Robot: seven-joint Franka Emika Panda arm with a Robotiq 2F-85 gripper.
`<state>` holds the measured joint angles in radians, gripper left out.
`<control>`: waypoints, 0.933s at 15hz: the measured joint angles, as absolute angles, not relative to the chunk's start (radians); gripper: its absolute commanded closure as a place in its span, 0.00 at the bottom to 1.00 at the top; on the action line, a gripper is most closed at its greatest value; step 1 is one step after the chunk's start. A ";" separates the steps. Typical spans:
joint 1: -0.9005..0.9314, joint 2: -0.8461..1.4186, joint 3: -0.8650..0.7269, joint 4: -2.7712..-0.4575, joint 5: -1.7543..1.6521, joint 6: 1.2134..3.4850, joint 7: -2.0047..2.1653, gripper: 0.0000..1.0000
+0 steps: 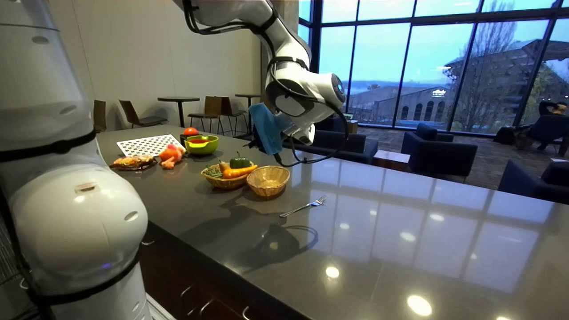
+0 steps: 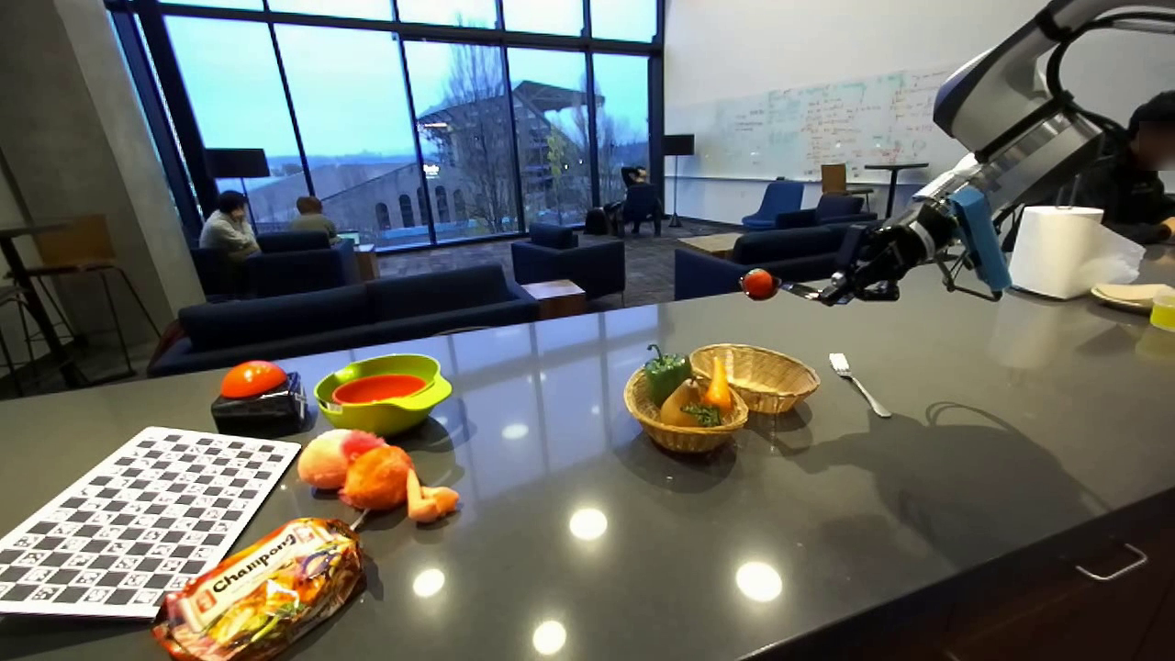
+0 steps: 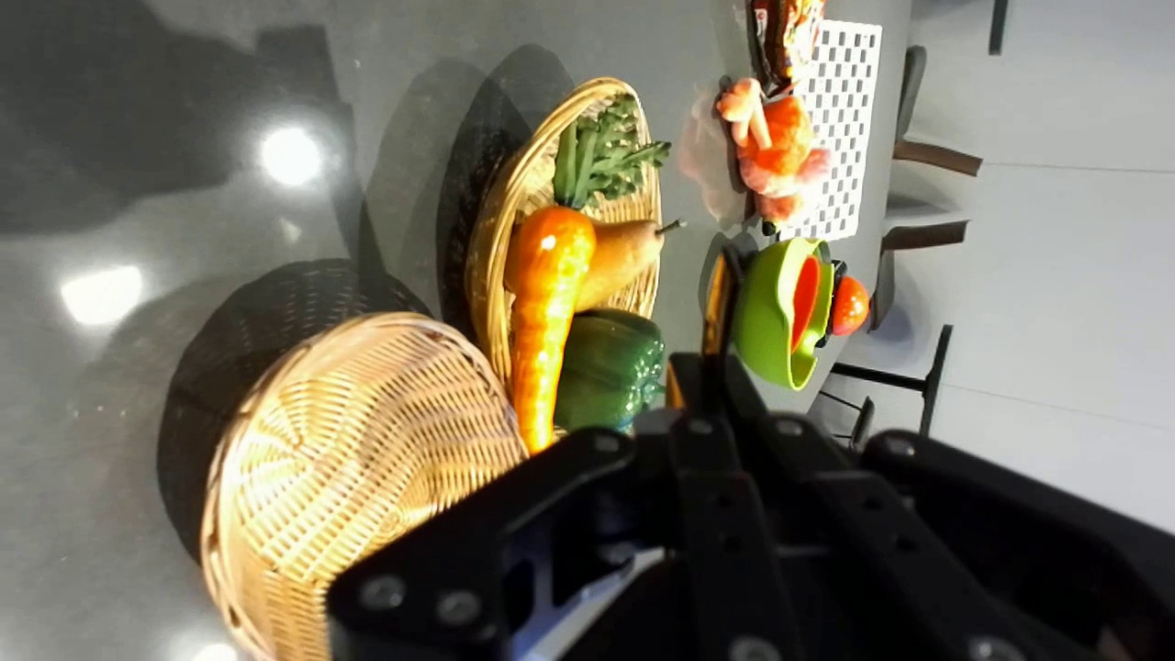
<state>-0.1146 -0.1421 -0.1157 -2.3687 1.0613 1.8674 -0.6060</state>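
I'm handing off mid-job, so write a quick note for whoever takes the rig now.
Hand: shut on a thin utensil, above the table. A round red thing shows at the utensil's far end in an exterior view; what it is, I can't tell.
Things: pepper, carrot, pear and greens sit in the filled basket; second basket beside it. Fork lies on the table.
Done: utensil gripped, off the table.
Left: probably placing the utensil; not yet released.

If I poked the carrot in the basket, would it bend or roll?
The carrot is probably stiff, as it looks straight with no sag. Its shiny skin might feel slippery. It looks round and tapered, so it may roll a little, but the pear and green pepper next to it could block one side.
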 measured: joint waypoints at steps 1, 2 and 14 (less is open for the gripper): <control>-0.114 -0.146 -0.115 -2.372 1.061 1.877 -0.606 0.99; -0.114 -0.150 -0.114 -2.375 1.061 1.886 -0.606 0.99; -0.106 -0.168 -0.110 -2.398 1.071 1.926 -0.606 0.99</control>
